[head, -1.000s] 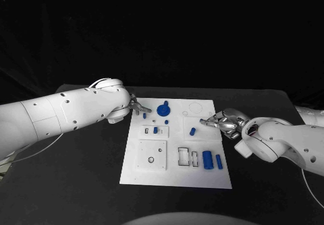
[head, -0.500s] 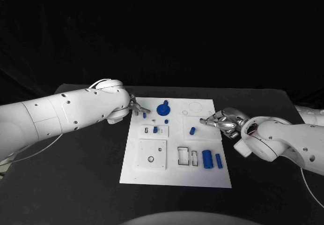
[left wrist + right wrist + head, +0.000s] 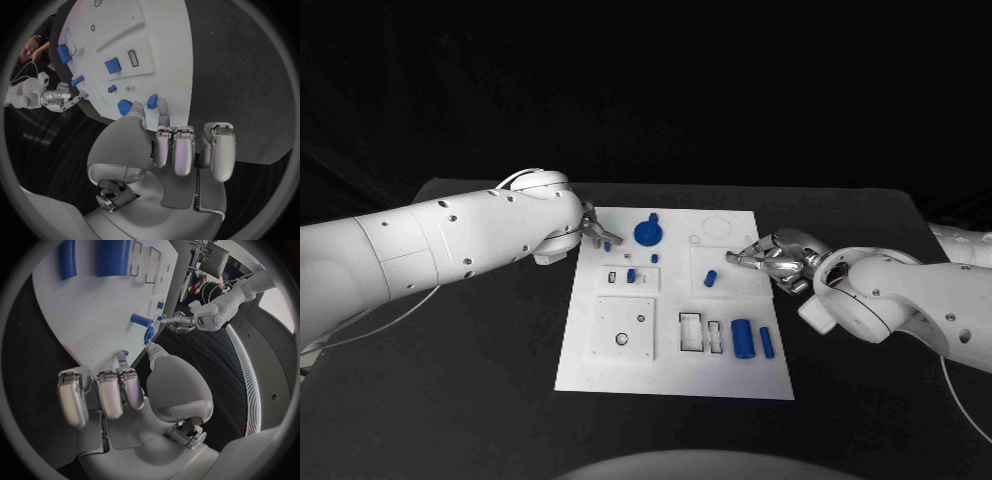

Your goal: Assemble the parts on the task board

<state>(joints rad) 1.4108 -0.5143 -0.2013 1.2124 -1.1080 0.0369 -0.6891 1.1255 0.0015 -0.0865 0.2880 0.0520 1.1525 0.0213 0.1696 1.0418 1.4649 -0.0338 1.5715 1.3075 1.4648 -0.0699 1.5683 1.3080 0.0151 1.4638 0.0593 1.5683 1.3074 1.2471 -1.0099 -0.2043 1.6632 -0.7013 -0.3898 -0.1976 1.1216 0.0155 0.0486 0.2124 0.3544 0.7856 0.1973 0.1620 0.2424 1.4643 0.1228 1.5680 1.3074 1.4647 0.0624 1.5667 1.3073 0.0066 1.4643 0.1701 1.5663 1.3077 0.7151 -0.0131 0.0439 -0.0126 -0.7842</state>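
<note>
The white task board [image 3: 629, 372] lies mid-table. My left hand [image 3: 593, 232] is at its far left edge. In the left wrist view, the thumb and one finger [image 3: 164, 107] reach out, slightly apart, just short of a small blue peg [image 3: 152, 101] [image 3: 607, 245], with the other fingers curled. A round blue part [image 3: 649, 234] stands beside it. My right hand [image 3: 770, 256] hovers at the board's right edge. A small blue part [image 3: 125, 353] shows between its thumb and fingertip. A blue peg [image 3: 711, 279] lies just left of this hand.
A blue block [image 3: 743, 340] and a blue cylinder [image 3: 767, 343] lie at the board's near right, beside empty rectangular slots [image 3: 692, 333]. A raised white square plate [image 3: 625, 330] sits near left. Bare black table [image 3: 473, 390] surrounds the board.
My left arm has rolled slightly over the board's left edge, its fingertips staying by the small peg. The right hand has barely moved.
</note>
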